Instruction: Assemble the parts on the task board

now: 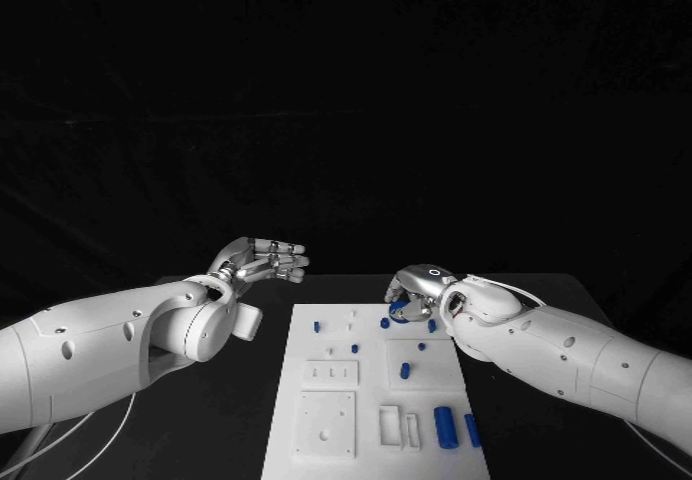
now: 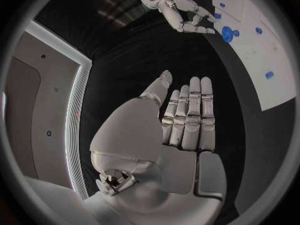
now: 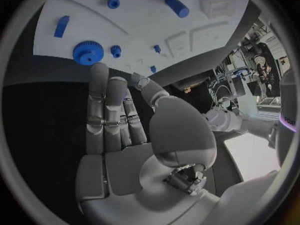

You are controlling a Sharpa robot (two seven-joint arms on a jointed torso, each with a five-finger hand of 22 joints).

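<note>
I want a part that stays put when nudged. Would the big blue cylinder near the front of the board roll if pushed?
Probably. The big blue cylinder lies on its side on the flat task board, so a sideways nudge would likely roll it. It looks rigid, probably plastic, and light.

black table (image 1: 216, 420), white task board (image 1: 368, 400)

The left hand (image 1: 265, 262) hung empty with its fingers straight and close together. The right hand (image 1: 415, 295) hovered palm-down, fingers partly curled and holding nothing.
</note>
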